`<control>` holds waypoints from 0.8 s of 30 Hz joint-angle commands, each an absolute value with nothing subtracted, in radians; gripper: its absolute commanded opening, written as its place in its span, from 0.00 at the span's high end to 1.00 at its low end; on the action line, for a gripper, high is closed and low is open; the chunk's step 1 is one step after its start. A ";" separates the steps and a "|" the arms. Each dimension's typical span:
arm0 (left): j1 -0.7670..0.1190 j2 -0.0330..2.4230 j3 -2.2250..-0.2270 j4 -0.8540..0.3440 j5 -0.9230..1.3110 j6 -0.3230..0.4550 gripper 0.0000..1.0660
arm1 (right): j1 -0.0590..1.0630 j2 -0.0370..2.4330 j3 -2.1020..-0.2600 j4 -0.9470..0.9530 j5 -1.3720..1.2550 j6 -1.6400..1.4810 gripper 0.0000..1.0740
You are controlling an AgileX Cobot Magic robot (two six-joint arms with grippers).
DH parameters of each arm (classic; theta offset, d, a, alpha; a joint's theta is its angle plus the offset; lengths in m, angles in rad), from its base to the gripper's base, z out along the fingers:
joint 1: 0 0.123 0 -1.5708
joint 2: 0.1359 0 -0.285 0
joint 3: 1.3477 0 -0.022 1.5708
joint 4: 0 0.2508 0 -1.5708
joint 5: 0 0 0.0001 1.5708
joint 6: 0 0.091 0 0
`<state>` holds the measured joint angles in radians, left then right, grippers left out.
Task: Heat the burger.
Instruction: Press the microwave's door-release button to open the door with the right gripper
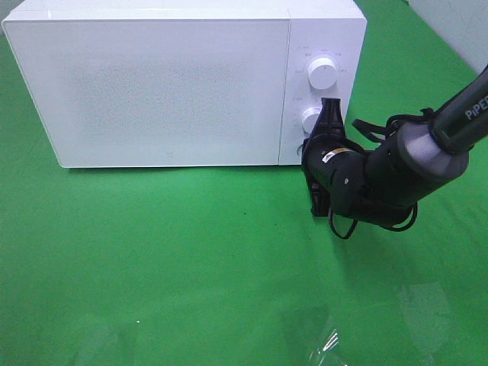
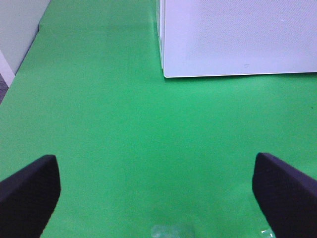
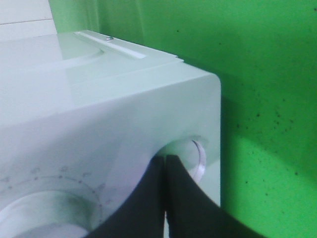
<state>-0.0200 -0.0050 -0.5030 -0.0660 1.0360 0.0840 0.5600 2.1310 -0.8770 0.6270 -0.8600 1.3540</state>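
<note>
The black right gripper (image 3: 165, 159), shut and empty, is being held at the white box microwave (image 1: 152, 84)'s round button below the lower dial; the black left gripper (image 2: 154, 166) is being held wide open, empty.

The right gripper (image 3: 165, 163), black jaws pressed together, pointed at a white knob (image 3: 187, 150) at its one o'clock on the microwave (image 3: 124, 104), with a tick-marked dial (image 3: 47, 213) at eight and green cloth (image 3: 267, 99) at three.
</note>
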 commanded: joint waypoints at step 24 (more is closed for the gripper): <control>-0.017 -0.025 -0.498 -0.064 1.037 0.081 0.03 | 0.549 2.169 -0.961 0.610 -1.289 1.381 1.00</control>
